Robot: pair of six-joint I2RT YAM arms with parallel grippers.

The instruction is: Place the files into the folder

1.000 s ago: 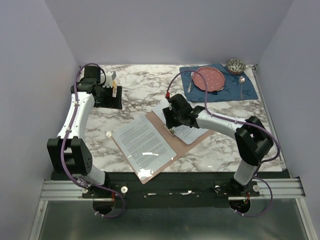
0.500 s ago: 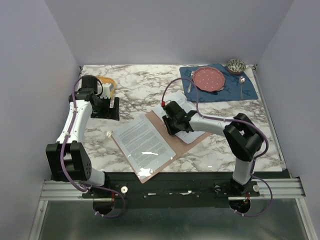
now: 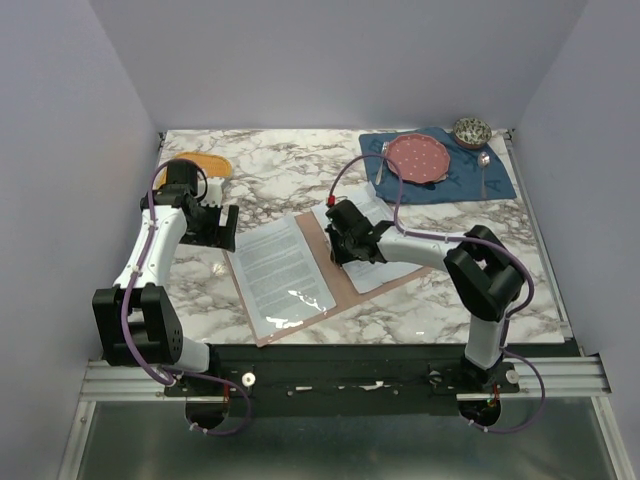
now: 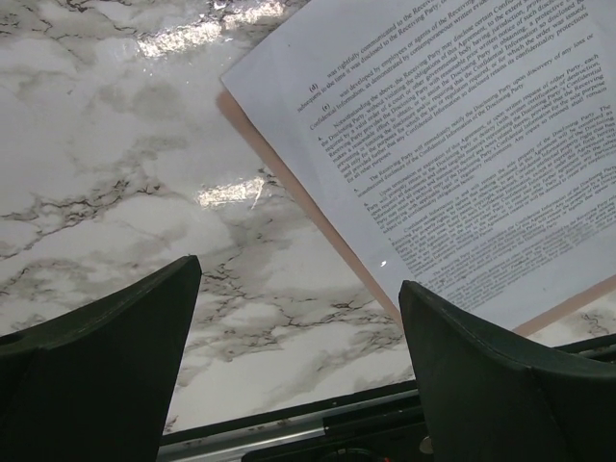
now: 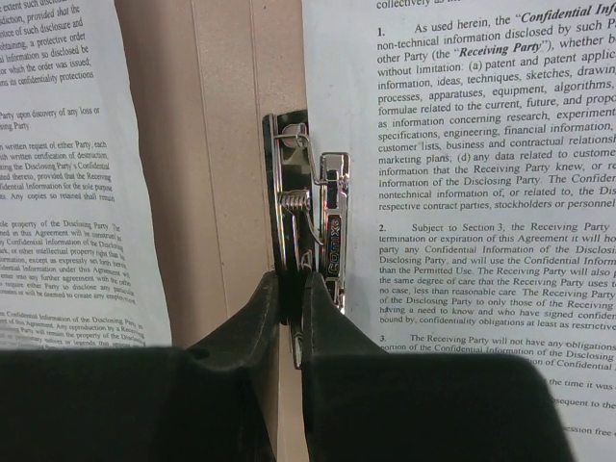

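Between the right fingers (image 5: 245, 318) sits the folder's (image 5: 231, 144) metal clip (image 5: 308, 207), pinched, likely to open it for the sheet (image 5: 462, 144) alongside; left fingers (image 4: 115, 327) hang spread.

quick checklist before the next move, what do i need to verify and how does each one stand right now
1. Folder lying open and flat on the table: ok.
2. Right hand pinched on the near end of the clip at the spine: ok.
3. Right sheet tucked under the clip: cannot tell. Its edge runs right along the clip.
4. Left sheet within the folder's left half: ok. The folder's border shows along its edge.
5. Left hand open and off the paper: ok. It is over the marble beside the folder.
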